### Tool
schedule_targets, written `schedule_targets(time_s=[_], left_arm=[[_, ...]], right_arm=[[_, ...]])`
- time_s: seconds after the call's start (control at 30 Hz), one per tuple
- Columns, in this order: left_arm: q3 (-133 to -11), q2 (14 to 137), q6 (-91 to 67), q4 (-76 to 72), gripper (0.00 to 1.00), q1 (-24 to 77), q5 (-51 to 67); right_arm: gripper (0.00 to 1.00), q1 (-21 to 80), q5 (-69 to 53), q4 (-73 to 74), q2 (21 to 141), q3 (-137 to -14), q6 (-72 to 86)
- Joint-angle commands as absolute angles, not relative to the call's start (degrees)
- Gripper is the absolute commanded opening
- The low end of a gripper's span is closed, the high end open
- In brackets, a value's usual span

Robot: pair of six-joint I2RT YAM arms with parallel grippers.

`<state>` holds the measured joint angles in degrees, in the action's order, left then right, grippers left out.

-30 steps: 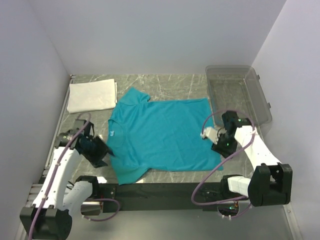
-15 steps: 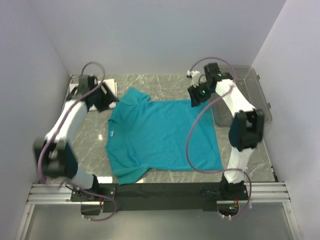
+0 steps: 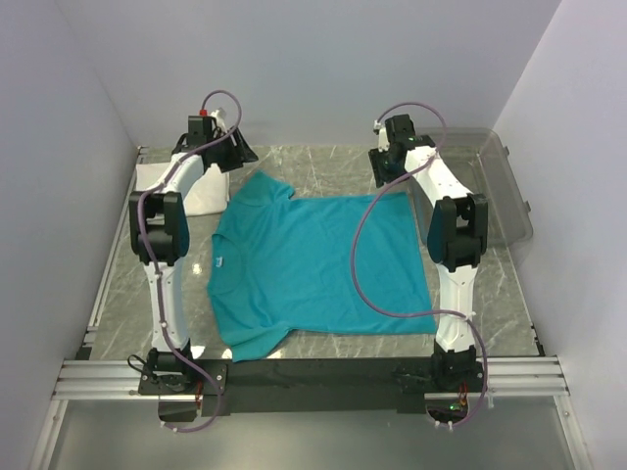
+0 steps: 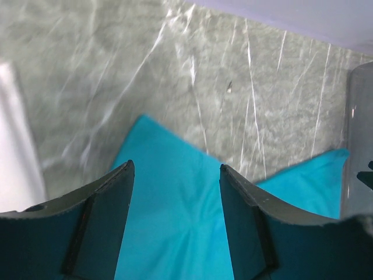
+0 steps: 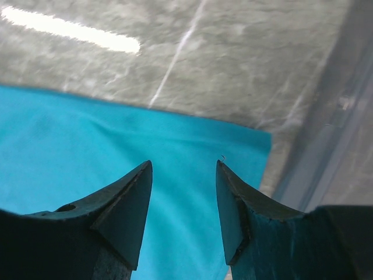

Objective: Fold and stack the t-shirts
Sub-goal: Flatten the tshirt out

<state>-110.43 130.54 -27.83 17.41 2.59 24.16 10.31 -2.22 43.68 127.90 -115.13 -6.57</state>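
Teal t-shirt [image 4: 175, 233] fills the gap between both pairs of fingers. The left fingers [image 4: 99, 216] hang spread and empty by its far left sleeve, and the right fingers [image 5: 116, 216] hang spread and empty over its far right corner. It lies flat mid-counter [image 3: 323, 162], so folding looks unstarted. One white folded piece [image 3: 201, 194] waits far left. The clear bin [image 3: 509, 196], far right, blocks nothing.
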Motion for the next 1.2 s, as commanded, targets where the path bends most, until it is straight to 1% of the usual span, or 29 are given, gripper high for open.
schedule_targets(time_s=[0.0, 0.1, 0.37, 0.43, 0.57, 0.7, 0.93, 1.13, 1.17], left_arm=[[-115.6, 133.8, -27.2, 12.1, 0.65, 4.0, 27.4], [-116.8, 136.8, -28.7, 11.5, 0.65, 4.5, 26.5], [-120.8, 141.7, -25.6, 16.6, 0.61, 6.0, 15.3], [-120.9, 142.1, -25.4, 17.1, 0.60, 6.0, 14.4], [-120.9, 143.2, -25.3, 18.2, 0.55, 6.1, 14.5], [-121.5, 144.0, -23.6, 19.7, 0.55, 7.3, 10.8], [-121.9, 144.3, -20.5, 20.3, 0.55, 8.1, 9.5], [-122.3, 145.4, -18.7, 24.2, 0.48, 9.8, 7.2], [-122.4, 145.5, -18.5, 24.9, 0.45, 10.1, 6.1]], right_arm=[[0.55, 9.8, 2.6, 41.0, 127.9, -114.7, -4.3], [0.55, 9.9, 1.0, 41.0, 126.9, -112.9, -4.0], [0.55, 9.9, -2.1, 41.0, 124.8, -109.5, -3.5], [0.55, 9.9, -2.6, 41.0, 124.5, -109.2, -3.3], [0.55, 9.9, -3.3, 41.1, 123.8, -108.8, -3.3], [0.55, 9.9, -3.2, 41.1, 123.5, -108.5, -3.5], [0.55, 9.8, -3.6, 41.3, 123.3, -108.0, -3.5], [0.55, 9.5, -4.0, 41.7, 123.0, -108.6, -3.3], [0.55, 9.4, -4.4, 41.7, 123.0, -108.8, -3.2]])
